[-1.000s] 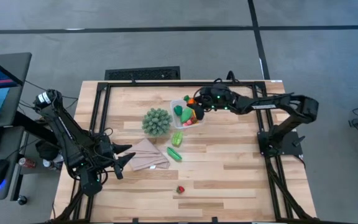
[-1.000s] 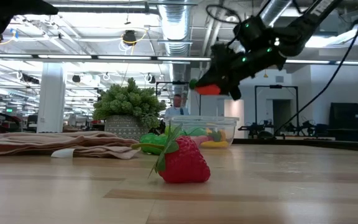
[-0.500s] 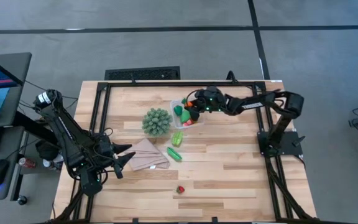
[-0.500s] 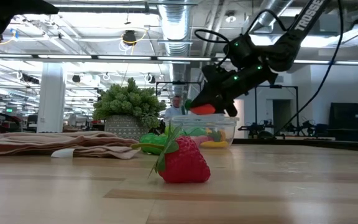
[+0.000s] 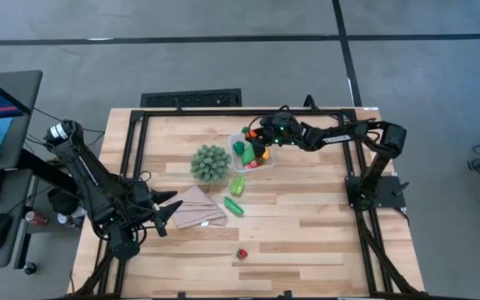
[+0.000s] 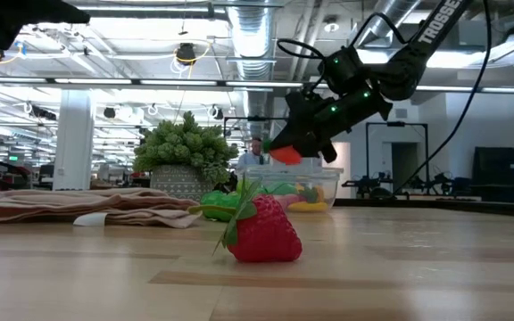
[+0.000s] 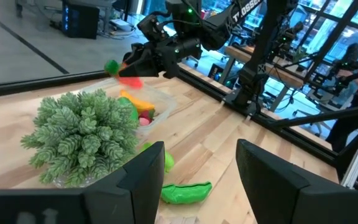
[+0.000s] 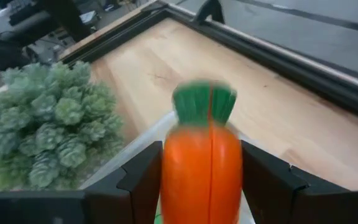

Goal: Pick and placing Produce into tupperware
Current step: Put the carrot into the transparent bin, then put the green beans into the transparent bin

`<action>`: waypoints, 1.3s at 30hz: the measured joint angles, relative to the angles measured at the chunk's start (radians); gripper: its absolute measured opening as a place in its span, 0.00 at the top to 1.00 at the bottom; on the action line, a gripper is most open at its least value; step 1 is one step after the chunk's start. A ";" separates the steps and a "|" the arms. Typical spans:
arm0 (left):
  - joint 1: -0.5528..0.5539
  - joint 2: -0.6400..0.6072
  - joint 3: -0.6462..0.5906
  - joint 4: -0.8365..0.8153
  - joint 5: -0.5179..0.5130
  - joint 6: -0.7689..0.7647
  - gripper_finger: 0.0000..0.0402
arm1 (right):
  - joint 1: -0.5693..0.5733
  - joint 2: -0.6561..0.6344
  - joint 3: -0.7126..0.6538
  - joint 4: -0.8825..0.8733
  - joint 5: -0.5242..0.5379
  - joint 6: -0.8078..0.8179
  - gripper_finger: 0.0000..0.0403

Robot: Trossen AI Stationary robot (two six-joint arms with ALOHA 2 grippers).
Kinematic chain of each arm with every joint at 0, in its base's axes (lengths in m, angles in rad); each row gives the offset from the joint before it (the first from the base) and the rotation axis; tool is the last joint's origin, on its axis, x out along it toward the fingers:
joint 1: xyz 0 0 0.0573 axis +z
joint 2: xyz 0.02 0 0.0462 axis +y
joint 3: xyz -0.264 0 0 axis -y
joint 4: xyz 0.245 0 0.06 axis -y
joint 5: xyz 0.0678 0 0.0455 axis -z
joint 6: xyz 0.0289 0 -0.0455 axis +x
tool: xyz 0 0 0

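Note:
My right gripper (image 5: 261,136) hovers above the clear square tupperware (image 5: 252,154), shut on the orange carrot (image 8: 202,168). A green pepper (image 5: 240,150), a yellow banana and something red lie in the tupperware. Two green pods (image 5: 237,185) (image 5: 234,205) lie on the table on its near side. One red strawberry (image 6: 261,230) rests near the table's near edge. My left gripper (image 7: 197,180) is open and raised at the table's left, beside the tan cloth (image 5: 197,208). My right gripper pinches the carrot's orange body (image 8: 166,177) between its two fingers (image 8: 138,180), one on either side. The fingers reach in from the table's right, slanting down, and lie along the carrot. Its green top (image 8: 204,102) sticks out ahead. The carrot hangs clear above the tupperware (image 6: 297,187).
The spiky green ball (image 5: 211,162) stands just left of the tupperware. The folded tan cloth lies between it and my left gripper. A black frame rail (image 5: 248,110) runs along the table's far edge, close behind the tupperware. Bare wood stretches across the table's right and near parts.
My right gripper has come down toward the tupperware and a little toward the table's left, its arm folding in, with the carrot still in its hold.

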 joint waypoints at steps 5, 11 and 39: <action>0.007 0.000 0.000 -0.014 0.001 0.009 0.53 | 0.000 0.000 0.000 -0.002 0.026 -0.001 0.48; 0.007 0.000 0.000 -0.030 0.002 -0.002 0.53 | 0.000 -0.005 -0.001 -0.003 0.023 0.000 0.40; 0.022 0.000 0.000 0.126 0.240 0.217 0.53 | 0.170 -0.412 -0.001 -0.169 -0.241 0.094 0.39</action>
